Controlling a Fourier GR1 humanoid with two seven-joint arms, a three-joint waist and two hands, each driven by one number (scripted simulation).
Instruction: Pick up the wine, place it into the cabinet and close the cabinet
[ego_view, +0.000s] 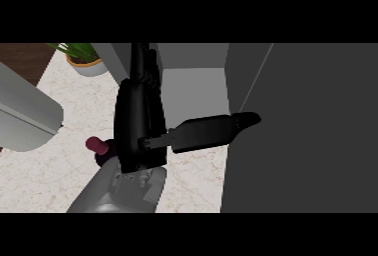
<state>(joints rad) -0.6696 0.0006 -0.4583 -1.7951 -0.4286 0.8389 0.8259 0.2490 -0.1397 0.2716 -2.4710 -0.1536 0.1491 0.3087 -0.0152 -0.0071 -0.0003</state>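
Observation:
The wine bottle (97, 146) shows only its dark red cap and a bit of dark neck on the marble counter, left of centre. The rest is hidden behind my left hand (139, 125). That hand rises from its grey forearm at the lower edge, fingers (142, 62) straight and pointing away, thumb (210, 132) spread out to the right. It is open, and I cannot tell if it touches the bottle. The cabinet's pale grey inside (193, 92) lies behind the hand. Its dark grey door (303, 130) stands open at the right. My right hand is out of view.
A potted green plant (83, 60) stands at the back left of the counter (52, 175). A large pale grey rounded object (26, 115) juts in from the left edge. Dark wood (22, 57) shows at the far top left.

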